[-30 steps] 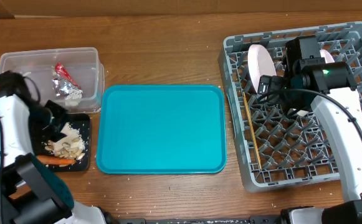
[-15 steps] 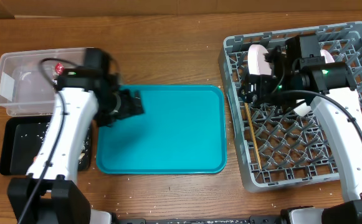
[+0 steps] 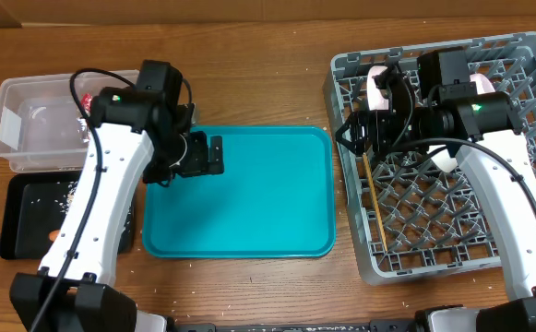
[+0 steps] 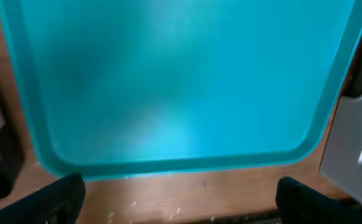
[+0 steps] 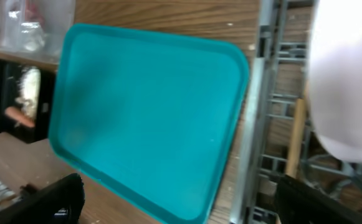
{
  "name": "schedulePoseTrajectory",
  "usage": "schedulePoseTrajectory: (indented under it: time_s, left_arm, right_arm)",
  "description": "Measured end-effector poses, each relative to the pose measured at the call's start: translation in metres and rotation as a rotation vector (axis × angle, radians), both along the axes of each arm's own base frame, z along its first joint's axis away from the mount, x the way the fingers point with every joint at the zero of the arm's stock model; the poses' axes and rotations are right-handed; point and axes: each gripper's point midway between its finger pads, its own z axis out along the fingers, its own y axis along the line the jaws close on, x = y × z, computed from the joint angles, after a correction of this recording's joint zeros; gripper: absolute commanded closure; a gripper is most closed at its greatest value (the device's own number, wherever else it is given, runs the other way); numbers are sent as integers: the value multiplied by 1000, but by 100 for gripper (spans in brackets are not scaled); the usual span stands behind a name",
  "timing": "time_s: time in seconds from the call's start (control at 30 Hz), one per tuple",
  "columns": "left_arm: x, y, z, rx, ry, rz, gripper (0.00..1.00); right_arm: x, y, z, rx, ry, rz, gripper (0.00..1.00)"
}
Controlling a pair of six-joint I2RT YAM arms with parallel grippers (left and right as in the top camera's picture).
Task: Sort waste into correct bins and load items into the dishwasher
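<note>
- On the worktop's left side, the tub (image 3: 23, 129) holds a red wrapper (image 3: 88, 98).
- Just in front of it, the black tray (image 3: 18, 235) carries pale crumbs (image 3: 48, 189) and a carrot (image 5: 19, 116).
- Left claw (image 3: 205, 155): over the left edge of the teal tray (image 3: 249, 203), fingers wide apart, holding nothing.
- The rack (image 3: 415, 267) stands at right, with a plate (image 3: 378, 85) on edge at its back left and chopsticks (image 3: 373, 198) lying along its left wall.
- Right claw (image 3: 355, 136): above the rack's left part, just beside the plate, fingers apart, gripping nothing.
</note>
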Motion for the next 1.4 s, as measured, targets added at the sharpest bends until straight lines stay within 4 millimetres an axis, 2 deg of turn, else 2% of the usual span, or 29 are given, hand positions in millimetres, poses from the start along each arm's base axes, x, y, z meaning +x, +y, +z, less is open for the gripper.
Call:
schedulePoseTrajectory:
  time_s: [0.1, 0.37, 0.43, 0.57, 0.67, 0.8, 0.87, 0.97, 1.07, 1.13, 1.23, 1.4]
  left_arm:
    - [-9, 7, 5, 13, 33, -2, 0]
    - [-49, 32, 7, 76, 204, 30, 0]
    - [-53, 34, 8, 90, 217, 29, 0]
    - [-55, 37, 13, 108, 163, 32, 0]
    - [-58, 38, 19, 110, 46, 38, 0]
    - [-61, 40, 37, 86, -208, 56, 0]
    - [-65, 41, 51, 71, -357, 65, 0]
    - [-78, 43, 73, 46, -573, 78, 0]
    - [-98, 46, 89, 30, -742, 90, 0]
    - [-110, 48, 99, 20, -838, 98, 0]
    - [-118, 49, 108, 15, -901, 103, 0]
    - [-129, 51, 100, 18, -878, 102, 0]
  right_arm:
    - [-4, -13, -8, -64, 43, -62, 0]
    - [-43, -35, -25, -180, 232, -123, 0]
    - [-51, -38, -27, -198, 264, -129, 0]
    - [-58, -46, -30, -239, 302, -165, 0]
    - [-57, -52, -26, -261, 274, -195, 0]
    - [-45, -57, 5, -240, 67, -243, 0]
    - [-45, -59, 33, -211, -85, -271, 0]
    - [-59, -66, 76, -171, -306, -311, 0]
    - [-81, -78, 101, -167, -449, -357, 0]
    - [-93, -84, 110, -171, -500, -381, 0]
    - [-100, -89, 114, -180, -527, -398, 0]
    - [-99, -92, 112, -195, -523, -407, 0]
